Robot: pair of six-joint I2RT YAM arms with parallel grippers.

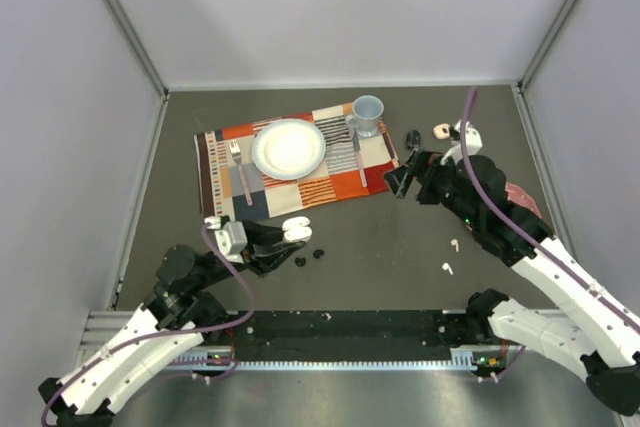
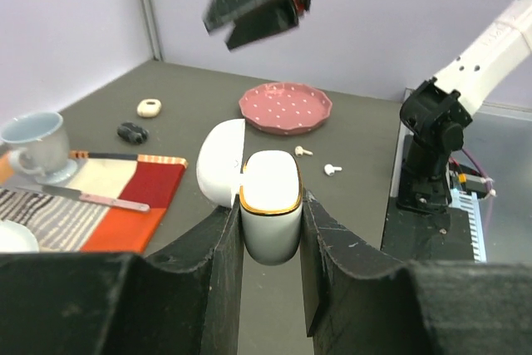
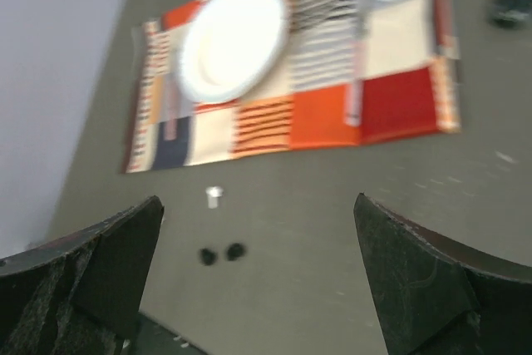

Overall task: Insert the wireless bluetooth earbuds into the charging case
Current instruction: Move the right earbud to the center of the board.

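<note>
My left gripper (image 1: 285, 239) (image 2: 272, 214) is shut on the white charging case (image 1: 295, 230) (image 2: 271, 205), which has a gold rim. Its lid (image 2: 220, 162) hangs open to the back. Two black earbuds (image 1: 300, 261) (image 1: 319, 254) lie on the table just in front of the case, and they show blurred in the right wrist view (image 3: 208, 255) (image 3: 236, 250). Two white earbuds (image 1: 454, 244) (image 1: 447, 268) (image 2: 303, 151) (image 2: 332, 169) lie further right. My right gripper (image 1: 405, 175) (image 2: 258, 6) (image 3: 258, 205) hangs open and empty above the table, near the placemat's right corner.
A striped placemat (image 1: 330, 182) carries a white plate (image 1: 288, 148), a fork (image 1: 240, 172), a knife (image 1: 358, 157) and a blue cup (image 1: 367, 114). A black case (image 1: 413, 137) and a beige case (image 1: 441, 130) lie at the back right. My right arm partly covers a pink plate (image 2: 285, 106).
</note>
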